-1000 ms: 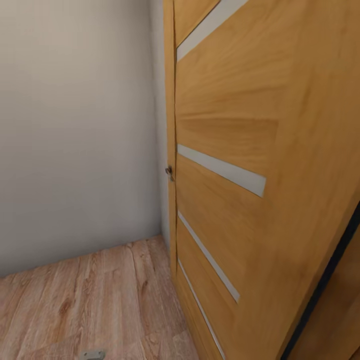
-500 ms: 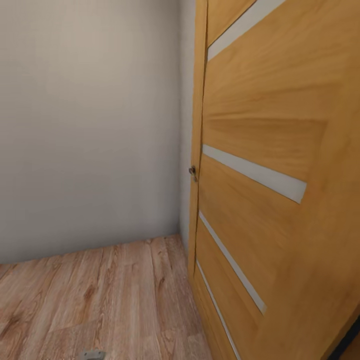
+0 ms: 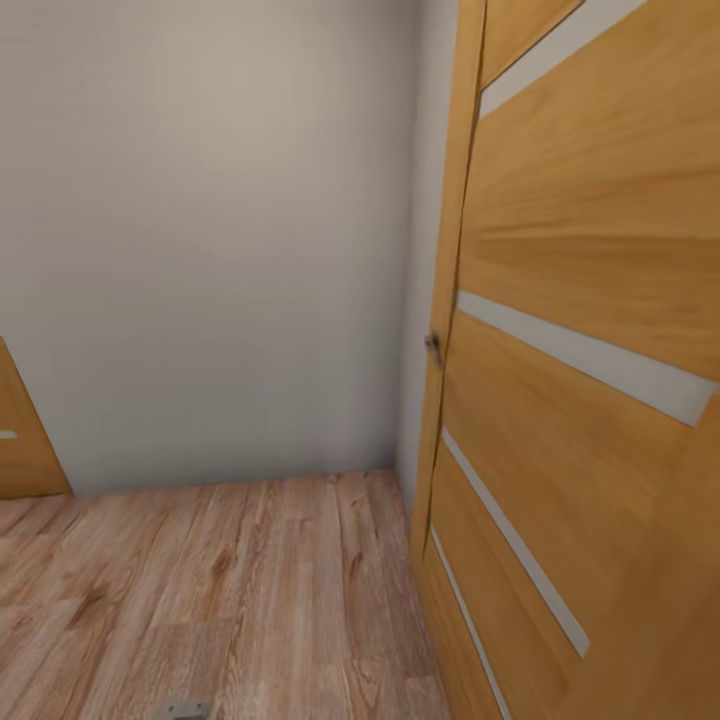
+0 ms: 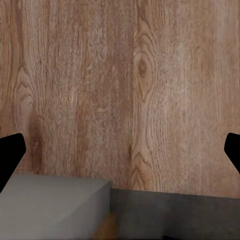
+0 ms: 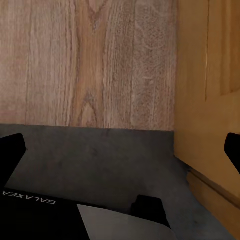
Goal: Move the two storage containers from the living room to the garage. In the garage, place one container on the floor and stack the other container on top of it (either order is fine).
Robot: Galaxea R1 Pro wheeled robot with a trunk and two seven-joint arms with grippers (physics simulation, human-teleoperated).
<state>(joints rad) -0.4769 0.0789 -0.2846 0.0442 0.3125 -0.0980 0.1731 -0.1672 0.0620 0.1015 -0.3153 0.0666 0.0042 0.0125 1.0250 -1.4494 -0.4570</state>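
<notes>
Nearest to me, both my grippers hang over the wood-plank floor [image 3: 230, 590]. The left gripper [image 4: 120, 150] has its fingertips spread wide with nothing between them, bare planks beneath and the grey end of a wall and dark grey floor below it. The right gripper [image 5: 120, 150] is likewise spread and empty, above my dark base [image 5: 100, 160], which carries the word "GALAXEA" in white letters, seen upside down. That is the only writing I can read.

Just beside that right gripper stands the wooden door [image 3: 590, 330], and I take it as my landmark. It has pale glass slats across it and a small metal handle [image 3: 433, 347] at its edge. Left of the door runs a plain beige wall [image 3: 200, 250], and far to the left of it, at the wall's foot, a corner of a second wooden panel [image 3: 25, 440].

The storage containers are nowhere before me and I carry none, so I judge I am travelling. To do this well I should keep my right side off the door, turn slowly, and hold both arms tucked.
</notes>
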